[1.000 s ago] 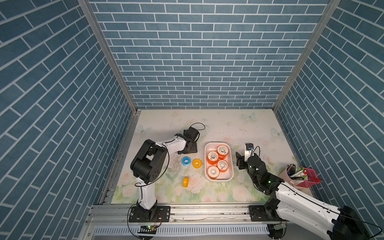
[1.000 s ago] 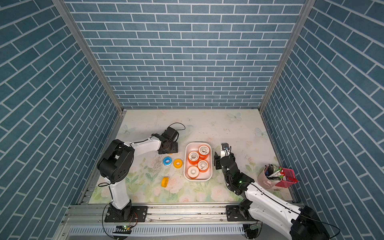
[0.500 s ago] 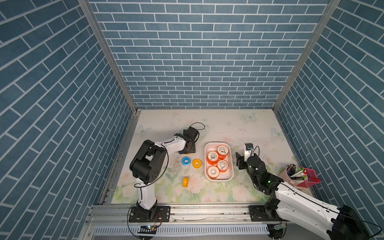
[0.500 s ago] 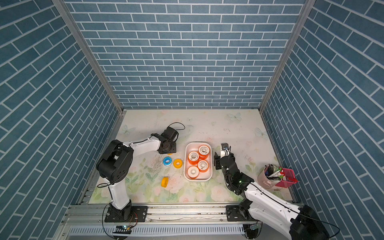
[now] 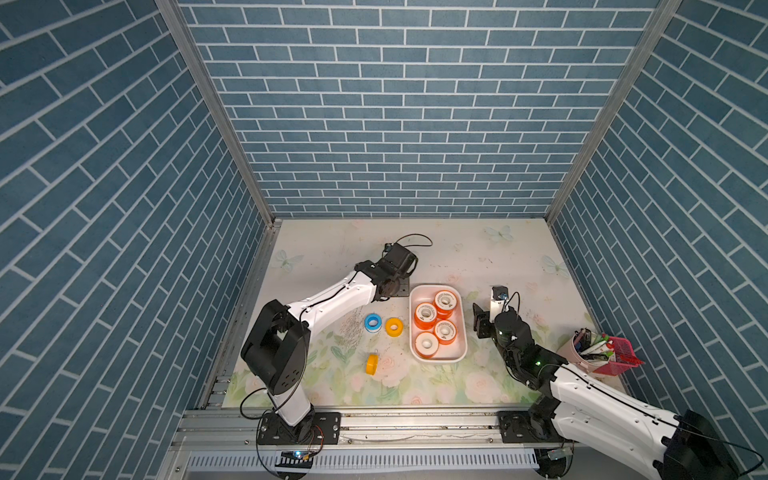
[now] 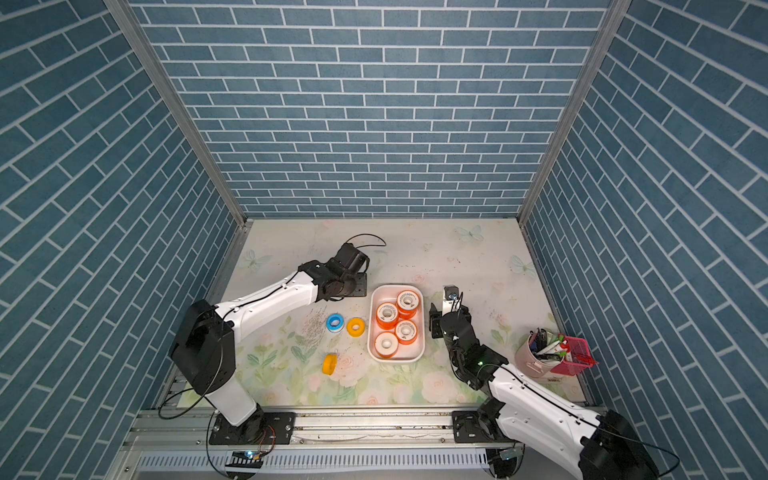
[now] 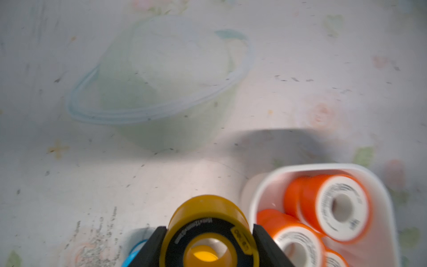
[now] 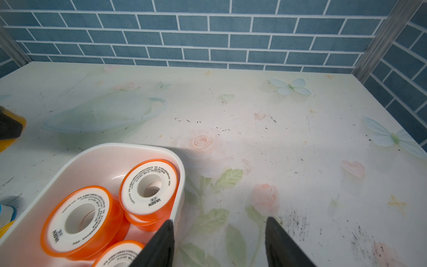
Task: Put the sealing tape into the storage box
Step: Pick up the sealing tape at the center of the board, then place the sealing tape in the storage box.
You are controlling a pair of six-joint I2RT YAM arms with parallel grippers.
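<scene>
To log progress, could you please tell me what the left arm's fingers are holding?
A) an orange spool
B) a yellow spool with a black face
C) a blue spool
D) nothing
B: in the left wrist view the left fingers clamp the yellow spool on both sides.

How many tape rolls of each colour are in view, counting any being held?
orange rolls: 4 showing, in the white box
yellow rolls: 3, one in the left gripper
blue roll: 1
total: 8 in view; any stacked underneath are hidden
</scene>
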